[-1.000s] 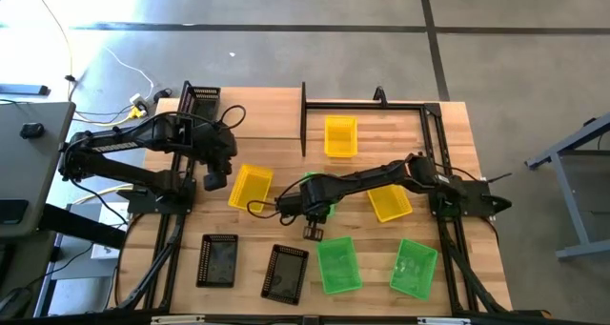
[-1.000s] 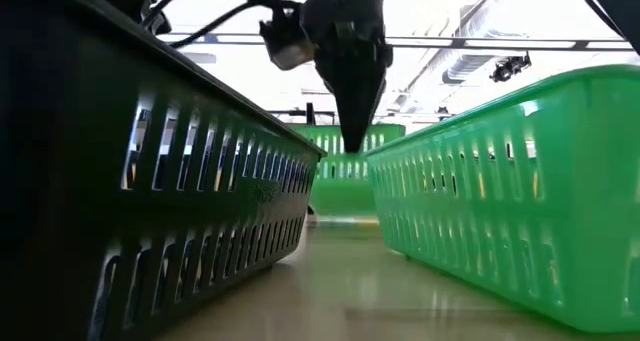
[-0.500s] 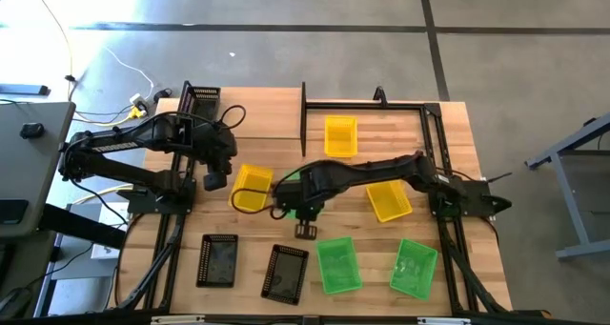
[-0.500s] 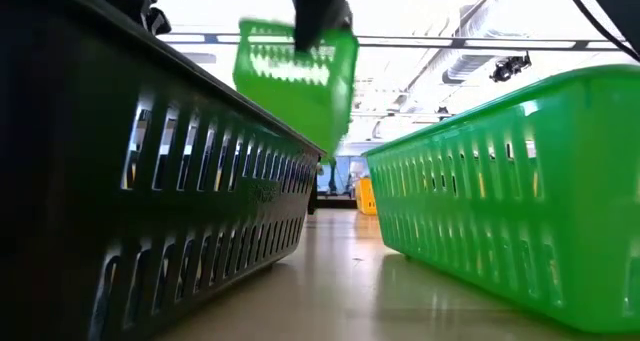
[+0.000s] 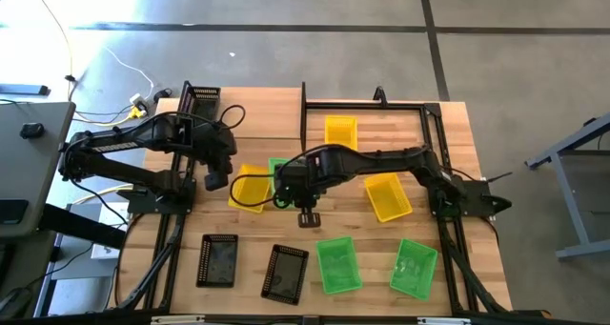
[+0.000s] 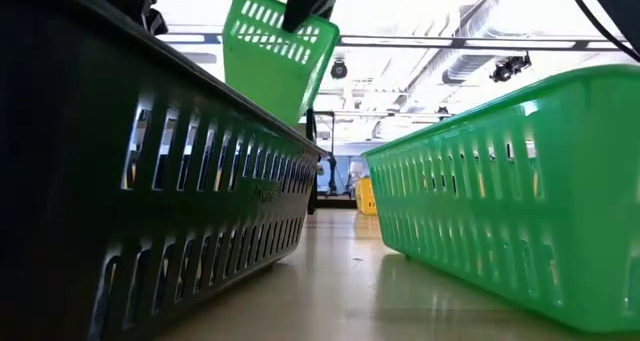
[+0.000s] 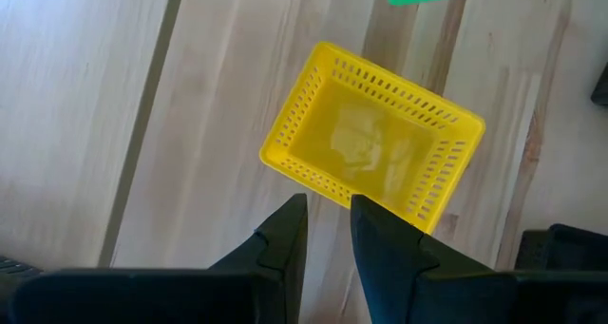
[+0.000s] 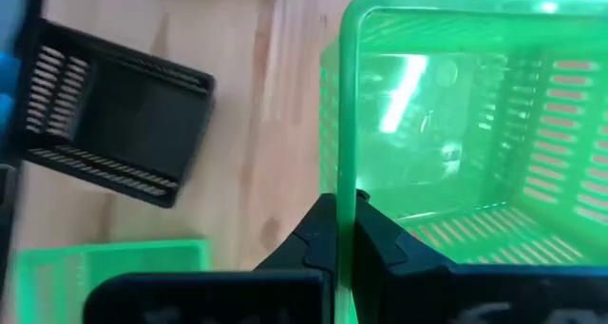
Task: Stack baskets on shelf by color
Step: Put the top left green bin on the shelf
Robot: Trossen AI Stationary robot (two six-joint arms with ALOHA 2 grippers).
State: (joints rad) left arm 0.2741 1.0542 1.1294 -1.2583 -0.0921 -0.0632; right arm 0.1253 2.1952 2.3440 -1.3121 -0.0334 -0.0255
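My right gripper point(image 5: 291, 184) is over the middle of the table, shut on a bright green basket point(image 5: 279, 171), which hangs tilted in the air in the low view point(image 6: 275, 56). My left gripper point(image 5: 217, 179) hovers just left of a yellow basket point(image 5: 250, 187) lying flat on the table, its fingers point(image 7: 328, 234) slightly apart and touching nothing. The shelf point(image 5: 391, 125) stands at the far side with one yellow basket point(image 5: 340, 134) on it. My right gripper pinches the rim of one wall point(image 8: 347, 186) of the green basket point(image 8: 456, 124), one finger inside the basket and one outside, coming from above. The basket is lifted clear of the table and hangs tilted below the fingers point(image 6: 300, 1).
Another yellow basket point(image 5: 388, 197) lies right of centre. Two green baskets point(image 5: 338, 265) point(image 5: 413, 268) and two black ones point(image 5: 217, 260) point(image 5: 286, 273) sit along the near edge. A further black basket point(image 5: 200, 101) is at the far left corner.
My right gripper has risen and moved toward the table's far left, carrying the green basket with it. The basket, low on the table a second ago, is now lifted clear and tilted, next to the yellow basket.
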